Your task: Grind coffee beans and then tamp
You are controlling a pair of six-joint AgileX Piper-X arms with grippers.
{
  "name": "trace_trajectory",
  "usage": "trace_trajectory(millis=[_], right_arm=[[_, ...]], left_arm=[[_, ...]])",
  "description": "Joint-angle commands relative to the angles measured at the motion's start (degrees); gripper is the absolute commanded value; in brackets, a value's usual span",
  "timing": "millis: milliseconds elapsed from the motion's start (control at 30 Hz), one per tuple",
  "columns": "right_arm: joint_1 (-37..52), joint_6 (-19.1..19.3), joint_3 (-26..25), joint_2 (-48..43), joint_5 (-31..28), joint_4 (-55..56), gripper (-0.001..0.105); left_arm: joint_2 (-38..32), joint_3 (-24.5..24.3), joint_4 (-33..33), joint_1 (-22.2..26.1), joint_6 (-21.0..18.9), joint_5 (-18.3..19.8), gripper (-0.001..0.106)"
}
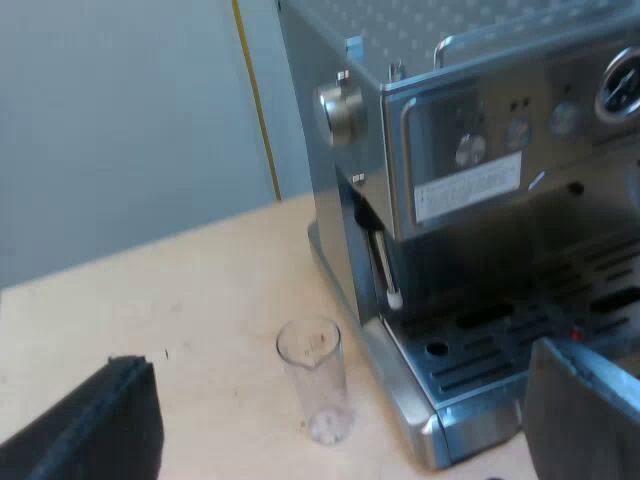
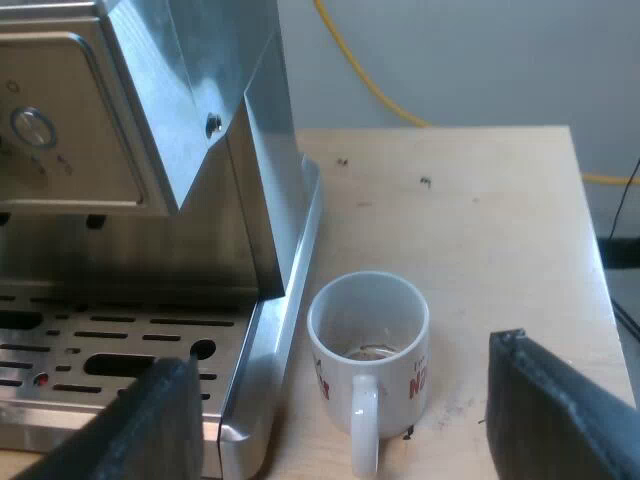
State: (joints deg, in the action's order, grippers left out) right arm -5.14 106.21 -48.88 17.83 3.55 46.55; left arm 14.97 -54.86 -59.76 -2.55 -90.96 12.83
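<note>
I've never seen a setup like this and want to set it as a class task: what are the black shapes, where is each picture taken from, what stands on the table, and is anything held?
Each picture comes from a camera on one robot arm's wrist, looking past that arm's own gripper; the two black shapes are its fingers. In the left wrist view the left gripper is open and holds nothing; beyond it a clear measuring glass stands upright on the wooden table, near a corner of the steel espresso machine. In the right wrist view the right gripper is also open and empty, above a white mug with red lettering beside the machine's drip tray.
</note>
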Motion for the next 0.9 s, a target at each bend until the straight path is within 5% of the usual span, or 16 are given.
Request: trace_trajectory(millis=[33, 533, 900], right_arm=[[0.3, 0.8, 1.4, -3.8, 0.6, 0.1, 0.062], [0.3, -0.8, 8.1, -20.7, 0.6, 0.0, 0.062], [0.3, -3.2, 10.3, -20.8, 1.8, 0.0, 0.062]], left_arm=[[-2.5, -0.4, 0.5, 0.1, -0.5, -0.8, 0.080], [-14.1, -0.4, -0.6, 0.1, -0.5, -0.8, 0.080], [-18.2, 0.0, -9.4, 0.1, -1.3, -0.6, 0.080]])
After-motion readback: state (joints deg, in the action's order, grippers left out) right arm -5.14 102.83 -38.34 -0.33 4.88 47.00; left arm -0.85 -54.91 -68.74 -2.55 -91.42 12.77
